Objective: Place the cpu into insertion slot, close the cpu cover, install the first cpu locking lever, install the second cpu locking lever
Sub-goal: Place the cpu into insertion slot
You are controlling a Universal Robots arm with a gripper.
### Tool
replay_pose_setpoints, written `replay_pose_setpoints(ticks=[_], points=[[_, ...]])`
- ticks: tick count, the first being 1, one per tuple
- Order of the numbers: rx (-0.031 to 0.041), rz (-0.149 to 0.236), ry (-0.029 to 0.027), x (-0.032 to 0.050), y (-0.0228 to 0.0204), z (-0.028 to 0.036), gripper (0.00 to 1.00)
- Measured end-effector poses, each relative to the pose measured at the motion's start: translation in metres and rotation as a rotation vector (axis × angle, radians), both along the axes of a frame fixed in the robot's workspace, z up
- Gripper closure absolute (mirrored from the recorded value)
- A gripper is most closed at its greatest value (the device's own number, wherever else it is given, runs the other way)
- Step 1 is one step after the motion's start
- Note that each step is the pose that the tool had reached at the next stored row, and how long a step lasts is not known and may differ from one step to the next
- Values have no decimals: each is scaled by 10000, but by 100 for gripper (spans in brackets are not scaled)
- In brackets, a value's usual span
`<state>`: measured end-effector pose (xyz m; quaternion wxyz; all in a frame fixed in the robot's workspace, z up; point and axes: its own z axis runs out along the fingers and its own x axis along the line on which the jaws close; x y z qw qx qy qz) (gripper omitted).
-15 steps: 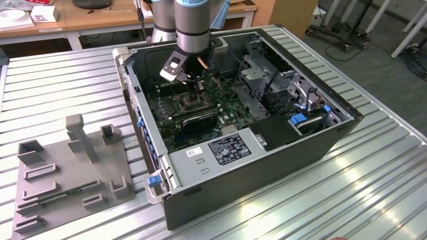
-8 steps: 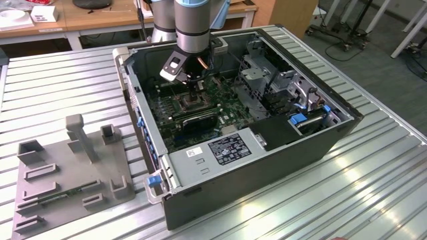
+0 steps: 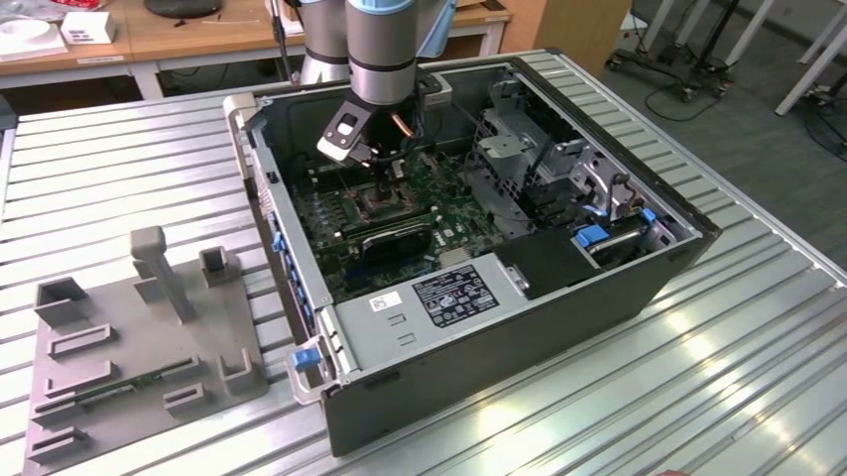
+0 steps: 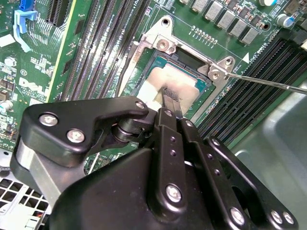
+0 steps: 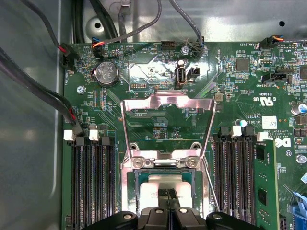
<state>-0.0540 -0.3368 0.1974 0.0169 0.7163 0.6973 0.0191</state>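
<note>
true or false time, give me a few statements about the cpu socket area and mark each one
1. The cpu sits in the insertion slot. True.
2. The cpu cover is closed over the cpu. False: it is swung open and lies back over the board, leaving the chip's top bare.
3. The gripper hangs outside the computer case. False: the arm reaches down into the open case, with the gripper right at the cpu.
4. Long black memory slots run along both sides of the insertion slot. True.
</note>
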Motion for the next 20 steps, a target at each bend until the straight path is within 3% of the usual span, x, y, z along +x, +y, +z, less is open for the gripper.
replay_pose_setpoints(ticks=[20], points=[[-4, 0, 2, -1, -1, -2, 89]])
